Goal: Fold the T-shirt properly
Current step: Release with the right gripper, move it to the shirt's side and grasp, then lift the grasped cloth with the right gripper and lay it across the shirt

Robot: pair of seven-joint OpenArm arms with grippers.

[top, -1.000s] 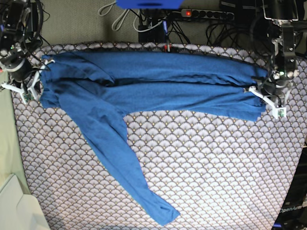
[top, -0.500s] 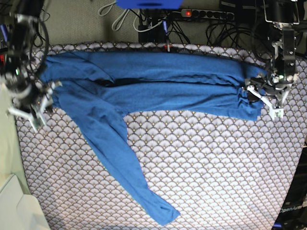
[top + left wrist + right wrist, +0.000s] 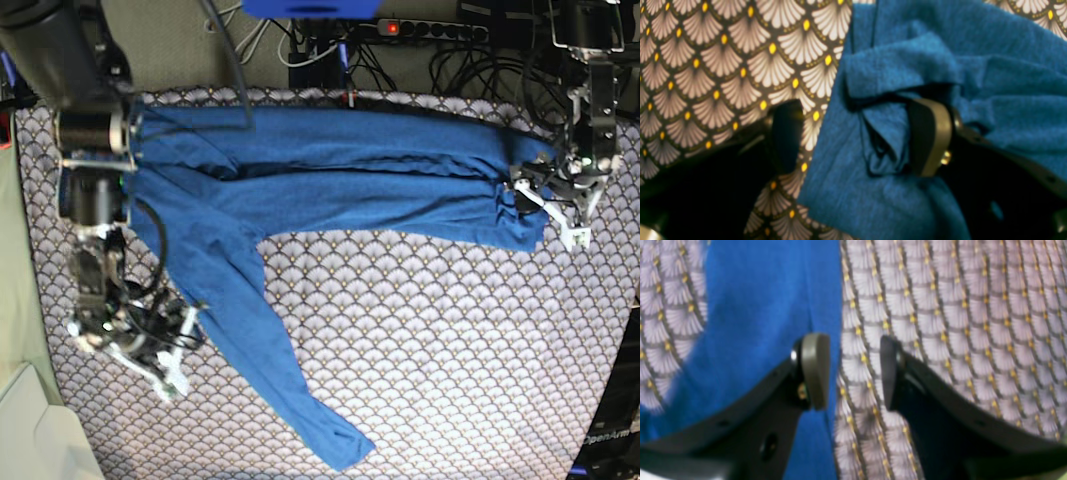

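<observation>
Blue T-shirt [image 3: 330, 170] of thin soft knit lay folded into a long band across the far part of the scallop-patterned table cover [image 3: 430, 340], one long sleeve [image 3: 270, 360] trailing diagonally toward the near edge. Left gripper [image 3: 548, 203] sat at the shirt's bunched, wrinkled end; fingers spread, one tan-faced pad [image 3: 930, 136] against a fabric fold, the other dark pad [image 3: 786, 133] over bare cover. No pinch seen. Right gripper [image 3: 150, 350] hovered beside the sleeve, fingers spread apart with patterned cloth showing between the flat oval pads [image 3: 815, 370], holding nothing.
</observation>
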